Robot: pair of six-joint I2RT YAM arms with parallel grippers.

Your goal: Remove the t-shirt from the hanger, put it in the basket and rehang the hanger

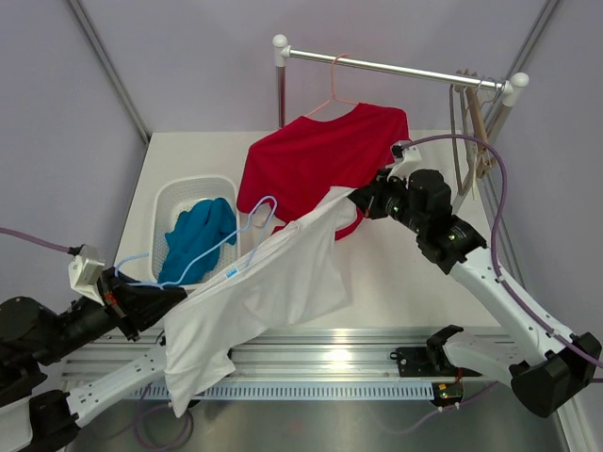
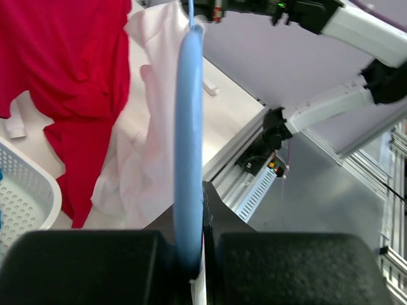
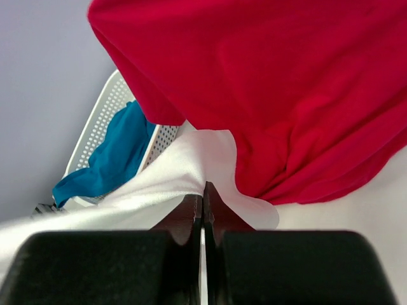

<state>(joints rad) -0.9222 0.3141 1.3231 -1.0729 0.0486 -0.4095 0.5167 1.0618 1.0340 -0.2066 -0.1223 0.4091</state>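
Over the front-left corner of the table [image 1: 396, 273], grips a pale-blue plastic hanger [image 2: 189, 127] with the clenched left gripper [image 2: 202, 203]. Above mid-table, pinches a white fabric t-shirt [image 1: 283, 273] with the clenched right gripper [image 3: 203, 198]. Hangs stretched between both, beside a white perforated basket [image 1: 170, 202], before a red t-shirt [image 1: 320, 160].

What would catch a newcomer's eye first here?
A white t-shirt stretches across mid-table: the right gripper pinches one end, and the left gripper clamps the blue hanger. Behind it a red shirt hangs from the rail, beside a basket holding a teal garment.
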